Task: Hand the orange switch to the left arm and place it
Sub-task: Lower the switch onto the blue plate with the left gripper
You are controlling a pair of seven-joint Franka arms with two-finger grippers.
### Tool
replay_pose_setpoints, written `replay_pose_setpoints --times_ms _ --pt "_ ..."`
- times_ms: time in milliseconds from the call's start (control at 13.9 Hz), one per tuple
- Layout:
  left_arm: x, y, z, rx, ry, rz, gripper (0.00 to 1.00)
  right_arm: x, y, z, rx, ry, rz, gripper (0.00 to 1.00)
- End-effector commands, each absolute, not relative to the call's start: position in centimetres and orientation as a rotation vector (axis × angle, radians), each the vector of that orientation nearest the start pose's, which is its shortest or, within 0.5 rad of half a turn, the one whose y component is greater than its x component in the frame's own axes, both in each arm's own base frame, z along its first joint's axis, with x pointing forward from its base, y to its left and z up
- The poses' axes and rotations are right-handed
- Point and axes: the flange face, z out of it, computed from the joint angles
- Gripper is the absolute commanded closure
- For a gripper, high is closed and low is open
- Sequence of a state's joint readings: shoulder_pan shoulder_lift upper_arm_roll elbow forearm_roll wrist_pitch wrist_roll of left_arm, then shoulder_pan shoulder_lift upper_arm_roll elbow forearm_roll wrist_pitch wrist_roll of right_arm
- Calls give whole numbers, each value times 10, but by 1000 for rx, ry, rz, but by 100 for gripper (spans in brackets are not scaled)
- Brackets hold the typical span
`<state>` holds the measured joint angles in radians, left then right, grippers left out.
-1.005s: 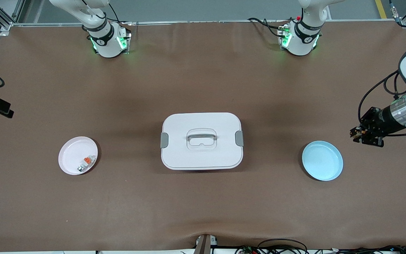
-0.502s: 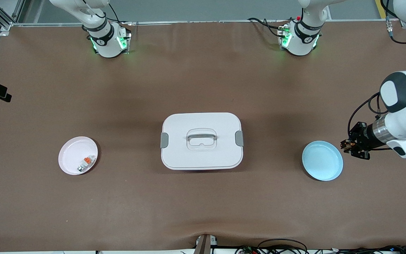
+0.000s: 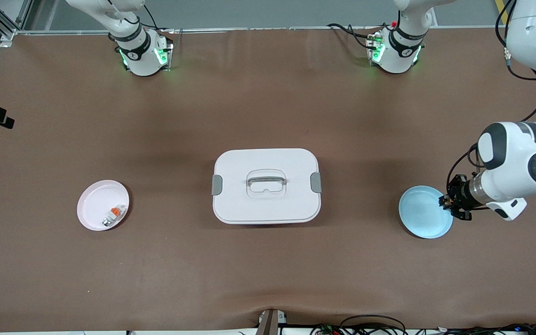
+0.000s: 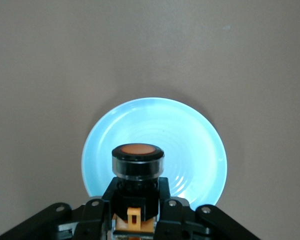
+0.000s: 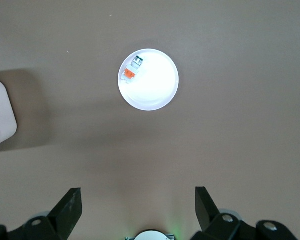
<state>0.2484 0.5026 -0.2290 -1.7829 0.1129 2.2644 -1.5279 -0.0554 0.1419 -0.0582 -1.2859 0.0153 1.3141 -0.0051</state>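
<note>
Holding the orange switch (image 4: 137, 162) in our left gripper (image 3: 445, 203) over the blue plate's (image 3: 419, 221) edge | our right gripper (image 5: 137, 210) gapes wide, empty, above the pink plate (image 5: 157, 95) | box (image 3: 266, 186) between plates

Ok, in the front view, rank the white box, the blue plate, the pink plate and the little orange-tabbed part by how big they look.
Largest to smallest:
1. white box
2. blue plate and pink plate, which look about alike, so I won't rank them against each other
3. small white-and-grey part with an orange tab, lying in the pink plate
</note>
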Motion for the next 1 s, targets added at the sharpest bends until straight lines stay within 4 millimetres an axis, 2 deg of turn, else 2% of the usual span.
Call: replay_pose_setpoints --times_ms 0,646,861,933 --pt "661 24 270 -2300 -2163 -1 86 556 -57 655 -3108 170 175 0" --pt "661 4 203 -2295 -2189 35 83 557 -53 661 -3112 160 123 0" --pt "659 5 188 -2305 -2159 27 83 557 -52 660 -3106 159 115 0" --pt "661 5 189 -2312 -2163 15 83 553 -53 661 -3106 162 93 0"
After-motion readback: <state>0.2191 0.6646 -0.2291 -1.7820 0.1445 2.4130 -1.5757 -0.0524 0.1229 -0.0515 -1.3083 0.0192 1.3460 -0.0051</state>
